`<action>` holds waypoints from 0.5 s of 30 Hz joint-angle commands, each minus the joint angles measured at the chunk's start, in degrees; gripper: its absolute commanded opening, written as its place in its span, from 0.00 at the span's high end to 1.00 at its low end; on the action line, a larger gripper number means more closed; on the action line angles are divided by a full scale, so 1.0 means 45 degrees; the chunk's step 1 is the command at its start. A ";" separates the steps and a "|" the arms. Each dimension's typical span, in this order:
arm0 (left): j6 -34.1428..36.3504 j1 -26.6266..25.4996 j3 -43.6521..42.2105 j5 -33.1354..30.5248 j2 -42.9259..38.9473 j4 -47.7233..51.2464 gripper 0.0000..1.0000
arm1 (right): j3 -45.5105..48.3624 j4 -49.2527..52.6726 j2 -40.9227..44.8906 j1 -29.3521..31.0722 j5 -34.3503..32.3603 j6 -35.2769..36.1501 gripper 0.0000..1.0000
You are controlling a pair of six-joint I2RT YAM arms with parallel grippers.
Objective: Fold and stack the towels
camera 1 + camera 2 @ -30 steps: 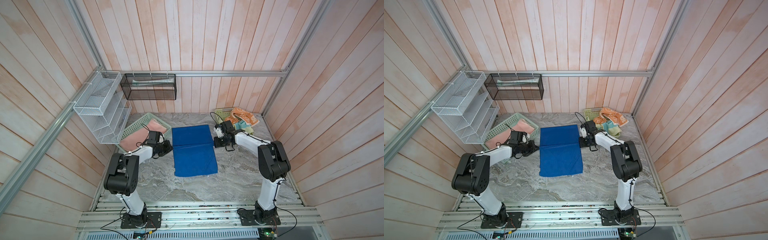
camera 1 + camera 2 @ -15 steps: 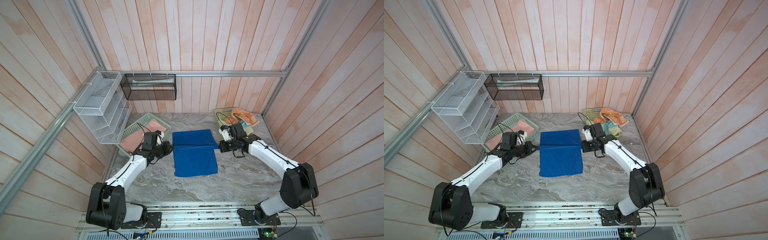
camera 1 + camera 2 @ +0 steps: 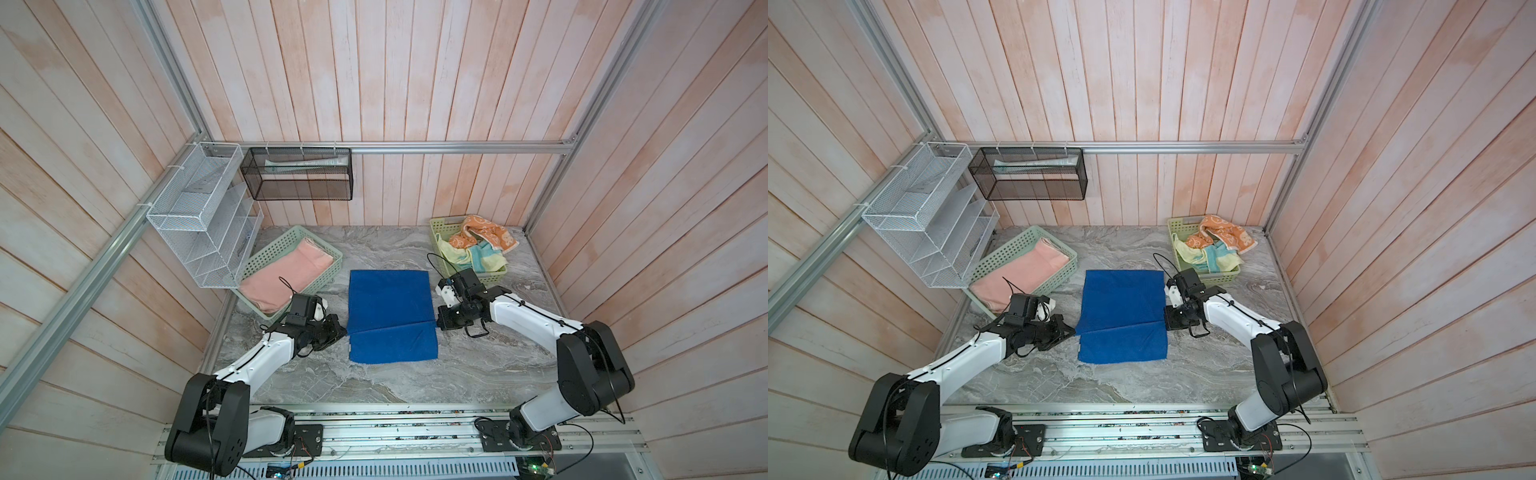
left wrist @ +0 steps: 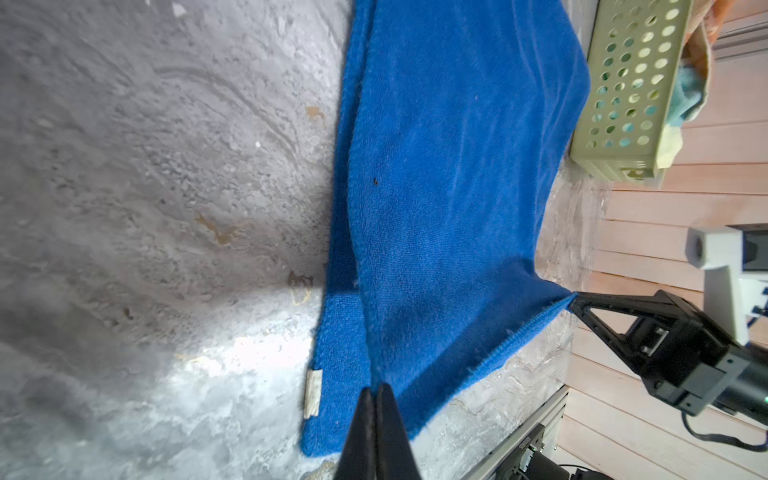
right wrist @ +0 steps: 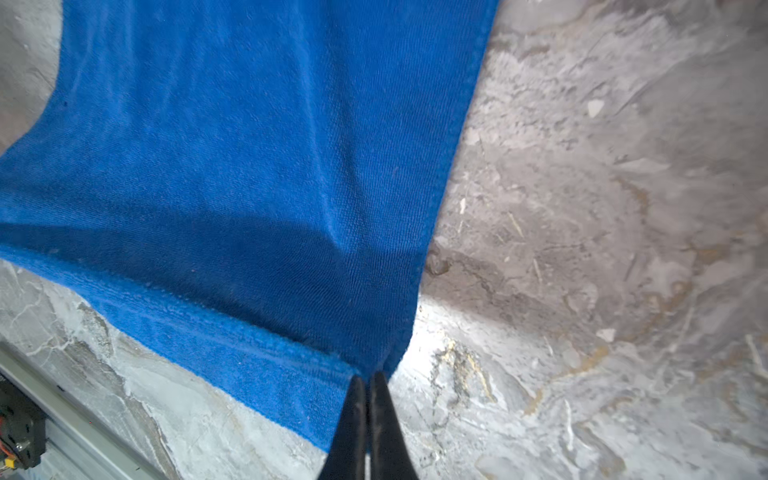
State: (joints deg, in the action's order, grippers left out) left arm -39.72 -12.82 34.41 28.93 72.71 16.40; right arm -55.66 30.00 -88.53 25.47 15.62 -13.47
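Top view: a royal blue terry towel [image 3: 390,305] lies part-folded in the middle of the grey marble-patterned table [image 3: 478,370]. The left end effector [image 3: 343,331] and right end effector [image 3: 437,322] each pinch a corner of its upper layer, probably to keep the folding edge straight.

Left wrist view: the jaws are closed on the cloth. A pale label [image 4: 312,392] shows on the lower layer.

Right wrist view: the grip is the same. The lower layer is largely covered and the pinch point is indistinct.

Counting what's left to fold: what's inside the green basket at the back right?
An orange cartoon-print towel and a pale yellow and teal towel, both crumpled, the orange one spilling over the rim of the basket. Anything underneath them is covered.
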 commanded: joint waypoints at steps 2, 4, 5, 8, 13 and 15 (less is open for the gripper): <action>0.0150 -0.0002 0.0974 -0.0324 -0.0983 0.1155 1.00 | -0.0675 0.1088 0.0955 0.0113 -0.0411 -0.0033 1.00; 0.0229 -0.0002 0.1395 -0.0526 -0.1510 0.1726 1.00 | -0.0939 0.1579 0.1441 0.0174 -0.0545 -0.0082 1.00; 0.0270 0.0015 0.1544 -0.0589 -0.1710 0.1971 1.00 | -0.1006 0.1782 0.1729 0.0197 -0.0627 -0.0120 1.00; 0.0052 -0.0107 0.1304 -0.0534 -0.2215 0.2173 1.00 | -0.0620 0.1971 0.2405 0.0289 -0.0639 -0.0411 1.00; -0.0989 -0.0613 -0.0621 -0.0074 -0.2368 0.0938 1.00 | 0.1214 0.1214 0.2730 0.0663 -0.0043 -0.1137 1.00; -0.1413 -0.0976 -0.1379 -0.0139 -0.2287 0.0246 1.00 | 0.1984 0.0523 0.2612 0.0797 0.0331 -0.1416 1.00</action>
State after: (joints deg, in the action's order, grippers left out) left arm -42.85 -15.70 32.12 28.18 61.84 20.10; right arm -50.87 33.34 -75.68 28.21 15.16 -17.04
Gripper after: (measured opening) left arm 0.045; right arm 0.051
